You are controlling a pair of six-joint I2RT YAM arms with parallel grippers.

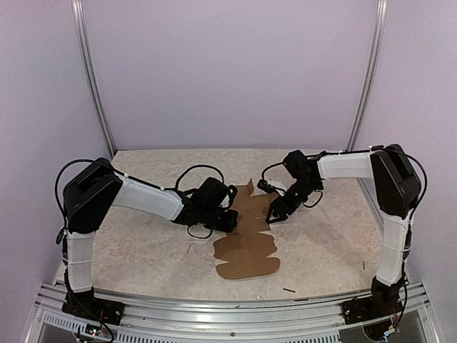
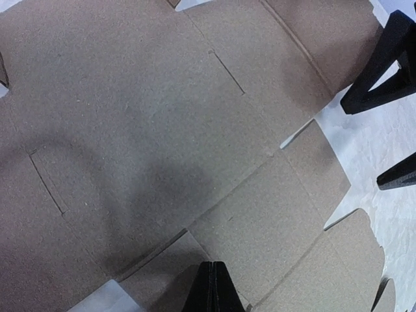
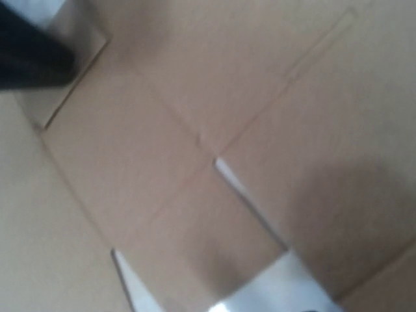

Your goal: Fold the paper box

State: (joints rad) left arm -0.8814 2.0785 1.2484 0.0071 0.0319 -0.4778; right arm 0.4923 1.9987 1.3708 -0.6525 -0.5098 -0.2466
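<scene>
The paper box (image 1: 246, 243) is a flat brown die-cut cardboard sheet lying unfolded mid-table. It fills the left wrist view (image 2: 162, 130) and the blurred right wrist view (image 3: 195, 130). My left gripper (image 1: 230, 216) is at the sheet's left edge, low over it. Its fingertips (image 2: 212, 286) are pressed together over a small flap. My right gripper (image 1: 275, 212) is at the sheet's right edge. Its two black fingers stand apart in the left wrist view (image 2: 362, 144), with nothing between them. Its own fingers are out of the right wrist view, where the left gripper (image 3: 29, 55) shows as a dark shape.
The pale marbled table (image 1: 143, 243) has small dark stick-like scraps near the front (image 1: 288, 290) and at the right (image 1: 363, 265). Metal posts (image 1: 96, 93) stand at the back corners. An aluminium rail (image 1: 228, 311) runs along the near edge.
</scene>
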